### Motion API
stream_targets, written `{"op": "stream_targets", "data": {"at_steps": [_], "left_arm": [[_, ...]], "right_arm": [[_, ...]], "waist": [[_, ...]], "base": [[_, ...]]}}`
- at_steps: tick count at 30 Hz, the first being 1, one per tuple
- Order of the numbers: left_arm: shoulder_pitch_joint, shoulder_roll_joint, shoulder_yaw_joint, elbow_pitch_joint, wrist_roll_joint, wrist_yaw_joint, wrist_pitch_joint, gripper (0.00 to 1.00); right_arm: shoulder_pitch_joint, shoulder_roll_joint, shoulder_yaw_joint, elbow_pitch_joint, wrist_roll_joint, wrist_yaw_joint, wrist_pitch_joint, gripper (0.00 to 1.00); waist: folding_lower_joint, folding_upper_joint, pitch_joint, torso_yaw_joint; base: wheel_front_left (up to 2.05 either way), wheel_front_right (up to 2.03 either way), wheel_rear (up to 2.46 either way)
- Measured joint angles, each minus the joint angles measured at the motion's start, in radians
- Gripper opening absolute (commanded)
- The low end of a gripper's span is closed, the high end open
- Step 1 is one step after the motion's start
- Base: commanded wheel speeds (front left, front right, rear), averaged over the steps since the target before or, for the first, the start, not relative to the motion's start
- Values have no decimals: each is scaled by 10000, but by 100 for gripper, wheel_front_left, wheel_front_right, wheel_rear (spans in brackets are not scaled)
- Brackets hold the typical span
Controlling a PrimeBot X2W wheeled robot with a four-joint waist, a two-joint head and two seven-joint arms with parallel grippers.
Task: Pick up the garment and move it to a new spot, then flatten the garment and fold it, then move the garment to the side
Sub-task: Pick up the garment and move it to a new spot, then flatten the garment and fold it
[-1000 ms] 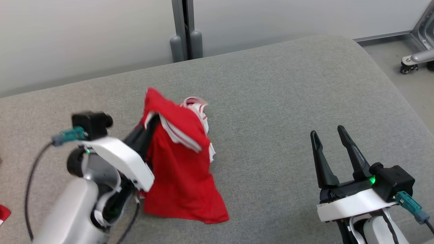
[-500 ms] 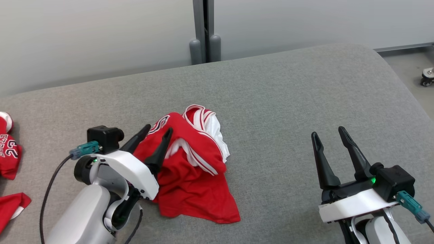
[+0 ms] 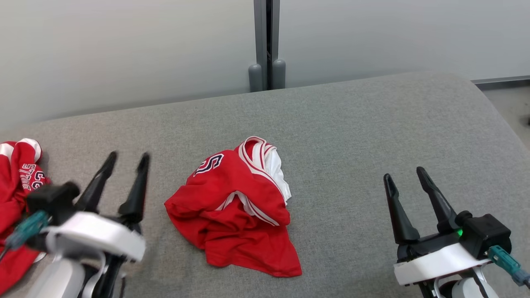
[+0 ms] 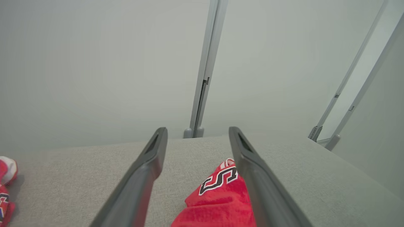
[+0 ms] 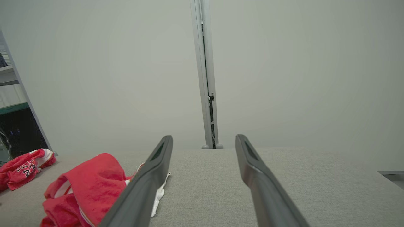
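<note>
- At the far left of the grey cushion (image 3: 352, 124), a second red jersey (image 3: 18, 182) lies bunched.
- The left gripper (image 3: 128, 156) stands wide and empty. A second ago it held the garment aloft; now it is drawn back clear.
- The garment (image 3: 236, 207) lies crumpled mid-cushion. The move looks done; flattening, folding and setting aside remain.
- The right gripper (image 3: 403, 173) is wide and empty, as before.

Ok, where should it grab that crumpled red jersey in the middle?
Probably the white-trimmed opening at the far edge of the red jersey, pinched from above by the right gripper: its looped rim offers an edge to pinch, whereas the near corner lies flat.
</note>
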State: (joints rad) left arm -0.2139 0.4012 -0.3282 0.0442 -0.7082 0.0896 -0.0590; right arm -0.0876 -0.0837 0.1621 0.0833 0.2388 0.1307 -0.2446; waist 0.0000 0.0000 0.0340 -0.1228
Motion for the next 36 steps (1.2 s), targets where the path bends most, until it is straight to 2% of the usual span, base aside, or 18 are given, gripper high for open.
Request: {"op": "stream_targets", "data": {"at_steps": [6, 9, 14, 17, 23, 36], "left_arm": [[1708, 347, 813, -456, 345, 878, -1254, 100], [2321, 215, 993, -715, 456, 1283, -1546, 100], [2819, -251, 1051, -1064, 688, 1672, -1837, 100], [2932, -332, 844, -1106, 1003, 1724, -1883, 100], [2653, -328, 706, -982, 1018, 1576, -1883, 100], [2614, -514, 529, -706, 1085, 1567, -1896, 100]], "right_arm": [[251, -40, 59, -217, 6, 0, 61, 100], [421, -65, 19, -219, 35, 0, 65, 100], [586, -19, -59, -176, 121, 0, 82, 100], [648, -25, -21, -153, 130, 0, 199, 100], [553, -159, 38, -219, 127, 0, 305, 100], [604, -121, -10, -261, 136, 0, 318, 100]], "waist": [[0, 0, -8, -89], [0, 0, -15, -92], [0, 0, -98, -25], [0, 0, -120, 53], [1, 0, -178, 86], [1, 0, -136, 134]], "base": [[0, 0, 0], [0, 0, 0], [0, 0, 0], [0, 0, 0], [0, 0, 0], [0, 0, 0]]}}
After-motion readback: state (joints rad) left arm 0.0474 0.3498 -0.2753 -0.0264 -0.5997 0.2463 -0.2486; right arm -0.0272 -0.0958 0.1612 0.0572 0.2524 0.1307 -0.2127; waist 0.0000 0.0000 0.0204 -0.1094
